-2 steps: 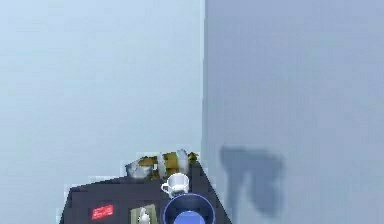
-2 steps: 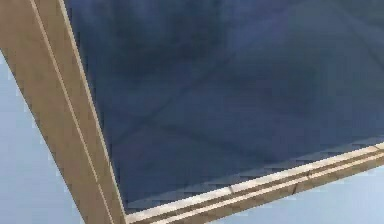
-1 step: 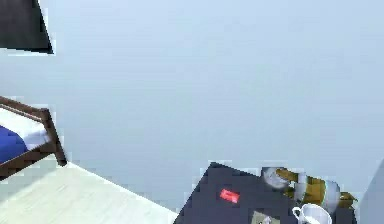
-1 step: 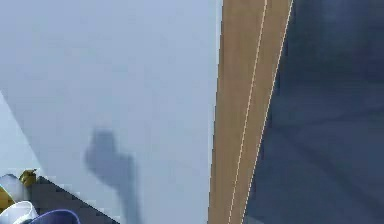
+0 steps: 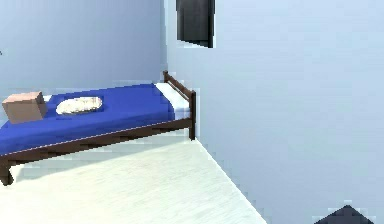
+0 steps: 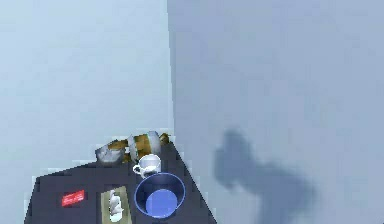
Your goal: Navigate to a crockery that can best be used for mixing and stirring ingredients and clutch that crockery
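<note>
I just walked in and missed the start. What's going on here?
A Stretch robot is in a bedroom, looking for a mixing bowl to grab. Ahead of it is a bed with a blue cover, a pillow and a brown box. On the arm's side, a dark table holds a blue bowl and, just behind it, a white cup. The bowl stands on the table, not yet picked up.

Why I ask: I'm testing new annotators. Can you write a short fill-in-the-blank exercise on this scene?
1. The bowl on the dark table is coloured ____.
2. The cup next to the bowl is coloured ____.
3. In the forward view, the brown box lies on the ____.
Missing words: blue; white; bed.
</note>
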Robot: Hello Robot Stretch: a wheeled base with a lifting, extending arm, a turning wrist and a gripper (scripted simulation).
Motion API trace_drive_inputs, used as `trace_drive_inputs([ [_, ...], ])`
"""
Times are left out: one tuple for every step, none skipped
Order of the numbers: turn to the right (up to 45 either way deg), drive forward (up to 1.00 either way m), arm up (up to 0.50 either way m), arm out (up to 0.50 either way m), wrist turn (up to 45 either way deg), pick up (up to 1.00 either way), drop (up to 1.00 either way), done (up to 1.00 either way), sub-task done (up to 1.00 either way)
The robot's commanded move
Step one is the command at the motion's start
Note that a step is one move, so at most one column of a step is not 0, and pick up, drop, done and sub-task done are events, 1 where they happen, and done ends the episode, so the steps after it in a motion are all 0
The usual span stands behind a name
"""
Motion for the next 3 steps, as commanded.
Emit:
trace_drive_inputs([
  [0.0,0.0,0.5,0.0,0.0,0.0,0.0,0.0,0.0],
  [0.0,0.0,0.34,0.0,0.0,0.0,0.0,0.0,0.0],
  [0.0,0.0,0.0,0.16,0.0,0.0,0.0,0.0,0.0],
])
